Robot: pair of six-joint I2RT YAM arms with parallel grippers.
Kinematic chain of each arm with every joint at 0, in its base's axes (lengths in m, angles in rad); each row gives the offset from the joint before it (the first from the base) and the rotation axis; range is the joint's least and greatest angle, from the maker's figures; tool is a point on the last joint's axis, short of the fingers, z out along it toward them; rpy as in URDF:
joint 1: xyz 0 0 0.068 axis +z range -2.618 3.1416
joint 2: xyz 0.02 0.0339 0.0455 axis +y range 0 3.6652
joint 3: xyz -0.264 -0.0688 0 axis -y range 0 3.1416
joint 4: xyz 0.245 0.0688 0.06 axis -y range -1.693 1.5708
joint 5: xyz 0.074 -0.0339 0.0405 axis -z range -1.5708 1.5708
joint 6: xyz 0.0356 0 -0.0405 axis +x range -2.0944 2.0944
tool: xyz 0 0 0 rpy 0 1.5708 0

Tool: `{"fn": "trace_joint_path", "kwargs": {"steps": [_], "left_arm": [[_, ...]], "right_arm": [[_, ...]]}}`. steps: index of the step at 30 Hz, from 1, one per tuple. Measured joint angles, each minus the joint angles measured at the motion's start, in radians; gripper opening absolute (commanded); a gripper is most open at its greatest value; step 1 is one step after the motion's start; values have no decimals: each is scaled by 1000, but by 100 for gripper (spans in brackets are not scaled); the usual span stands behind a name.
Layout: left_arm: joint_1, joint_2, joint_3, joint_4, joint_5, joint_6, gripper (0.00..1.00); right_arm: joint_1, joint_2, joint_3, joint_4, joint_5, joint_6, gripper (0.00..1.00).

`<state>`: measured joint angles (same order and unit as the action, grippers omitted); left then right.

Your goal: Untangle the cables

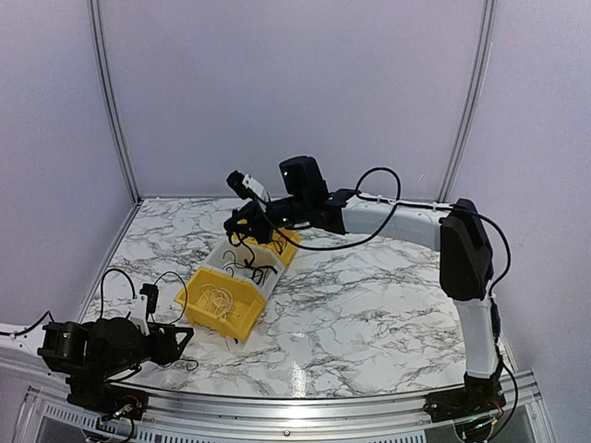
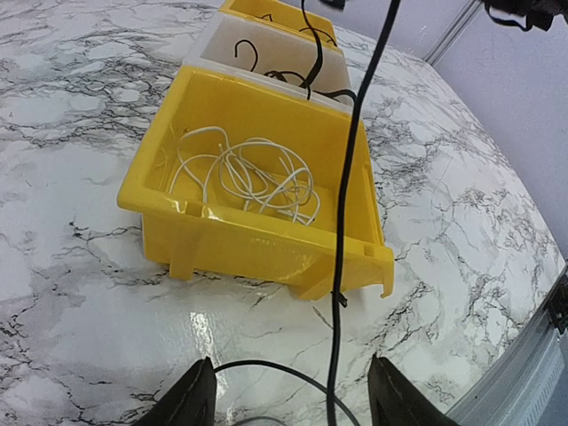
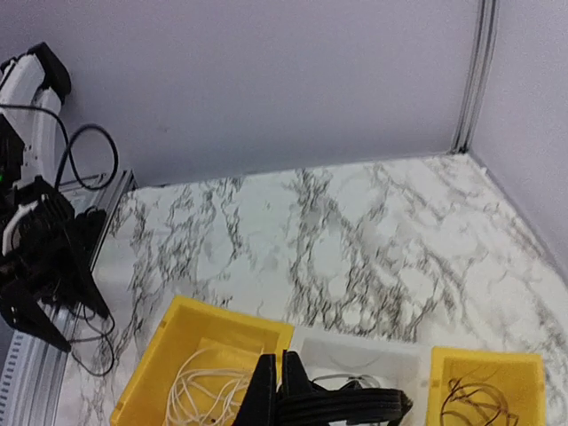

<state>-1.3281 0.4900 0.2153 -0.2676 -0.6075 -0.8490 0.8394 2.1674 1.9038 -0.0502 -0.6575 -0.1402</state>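
Observation:
Loose white cables [image 2: 253, 173] lie coiled in the near yellow bin [image 2: 266, 244]. In the top view these white cables [image 1: 220, 300] show in the same bin. Black cables [image 1: 257, 269] lie in the white bin [image 1: 222, 251] behind it. My right gripper [image 1: 247, 223] hovers over that white bin, and in its wrist view it [image 3: 280, 377] is shut on a bundle of black cables [image 3: 355, 408]. A strand [image 2: 308, 53] hangs down into the white bin. My left gripper [image 2: 293, 395] stands open low over the table, short of the near bin, nothing between its fingers.
A third bin, yellow [image 3: 484, 359], holds more black cables [image 3: 475, 395]. A thick black cord [image 2: 342, 222] crosses the left wrist view in front of the near bin, and a black loop [image 2: 266, 368] lies on the marble by the left fingers. Walls close the table.

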Motion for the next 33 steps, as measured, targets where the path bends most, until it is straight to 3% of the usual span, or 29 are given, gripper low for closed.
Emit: {"fn": "trace_joint_path", "kwargs": {"steps": [6,20,21,26,29,33], "left_arm": [[0,0,-6,0,0,-8,61],[0,-2,-21,1,-1,-24,61],[0,-2,-21,1,-1,-24,61],[0,-2,-21,2,-2,-23,61],[0,-2,-21,9,-3,-21,61],[0,1,-20,16,-3,16,59]], "right_arm": [[0,0,-180,-90,-5,-55,0],[13,48,-186,-109,213,-174,0],[16,54,-186,-108,230,-182,2],[35,68,-186,-121,295,-233,33],[39,65,-188,-126,323,-256,46],[40,14,-246,-131,354,-285,54]]}}
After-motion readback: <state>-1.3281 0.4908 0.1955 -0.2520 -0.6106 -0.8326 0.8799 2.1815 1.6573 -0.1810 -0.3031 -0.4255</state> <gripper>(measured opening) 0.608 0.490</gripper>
